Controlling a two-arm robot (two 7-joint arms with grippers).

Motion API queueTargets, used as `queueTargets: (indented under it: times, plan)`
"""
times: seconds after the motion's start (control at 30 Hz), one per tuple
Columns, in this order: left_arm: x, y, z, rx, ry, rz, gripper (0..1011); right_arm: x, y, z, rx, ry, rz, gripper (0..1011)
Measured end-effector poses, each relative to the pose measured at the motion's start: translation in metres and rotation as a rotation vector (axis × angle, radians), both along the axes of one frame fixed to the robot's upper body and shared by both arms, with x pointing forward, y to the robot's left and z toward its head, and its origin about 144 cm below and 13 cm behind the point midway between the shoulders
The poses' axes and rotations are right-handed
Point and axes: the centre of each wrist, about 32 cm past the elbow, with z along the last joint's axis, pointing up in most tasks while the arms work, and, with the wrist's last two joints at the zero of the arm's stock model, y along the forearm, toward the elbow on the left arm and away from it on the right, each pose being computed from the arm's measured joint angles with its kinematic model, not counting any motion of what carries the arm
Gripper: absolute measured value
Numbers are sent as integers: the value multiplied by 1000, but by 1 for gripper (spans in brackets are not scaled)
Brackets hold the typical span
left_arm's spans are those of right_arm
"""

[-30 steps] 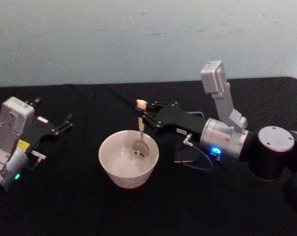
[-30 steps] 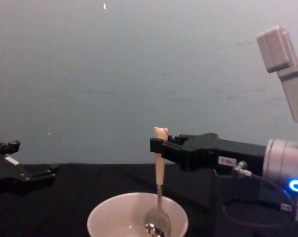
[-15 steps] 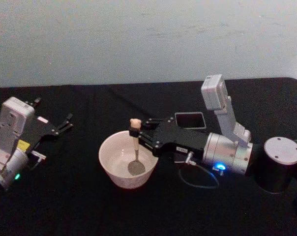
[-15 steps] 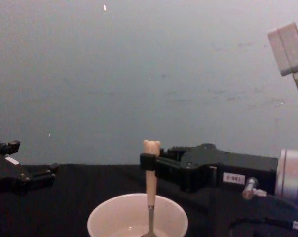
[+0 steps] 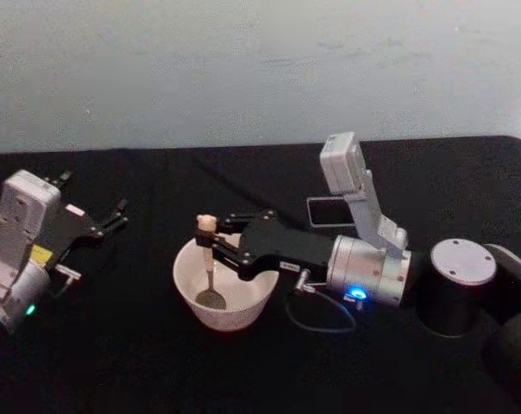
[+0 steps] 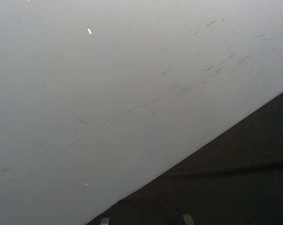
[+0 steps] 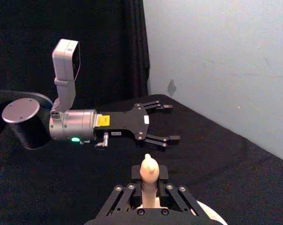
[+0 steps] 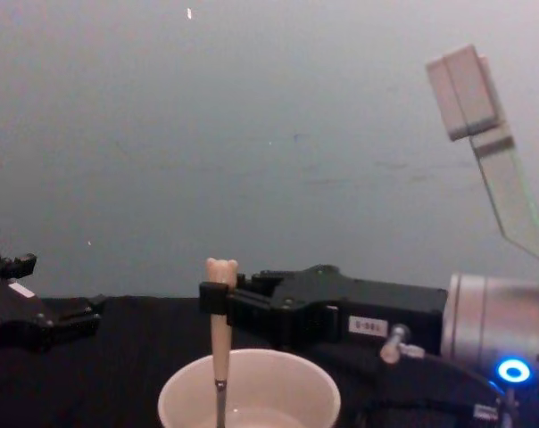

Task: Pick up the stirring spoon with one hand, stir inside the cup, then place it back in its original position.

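Our right end effector [image 5: 207, 238] reaches in from the right, level over the cup [image 5: 235, 316]. Its fingers are clamped on the beige handle of the stirring spoon [image 5: 210, 298], just under the little bear head. From the right wrist view we see that bear head, which pokes up between the two closed fingers.

The spoon stands almost upright. Its handle rises above the rim, and its thin neck drops into the cup. Its metal bowl sits low inside, toward the left part of the cup. From the chest view the handle enters the cup near its left rim, and we cannot tell whether the spoon's bowl touches the bottom.

The cup rests on the black counter [image 5: 140, 362], directly under the tip of our right end effector.

The dark grey square holder [image 5: 329, 211] stands farther back and to the right of the cup, apart from it and partly hidden behind the right arm's wrist camera mount.

Our left end effector [image 7: 168, 123] is parked at the left side of the counter, well apart from the cup. Its fingers are spread and hold nothing.
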Motion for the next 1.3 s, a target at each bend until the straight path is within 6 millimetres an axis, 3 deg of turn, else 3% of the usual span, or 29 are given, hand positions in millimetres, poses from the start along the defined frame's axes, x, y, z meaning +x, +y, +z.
queueTargets:
  times: [0.4, 0.77, 1.3]
  plan:
    - [0, 0, 0, 0, 0, 0, 1001, 21, 11, -2, 9, 30, -32, 197]
    - [0, 0, 0, 0, 0, 0, 1001, 34, -3, -2, 10, 21, -128, 197]
    - [0, 0, 0, 0, 0, 0, 1001, 13, -32, 1, -31, -1, -145, 197]
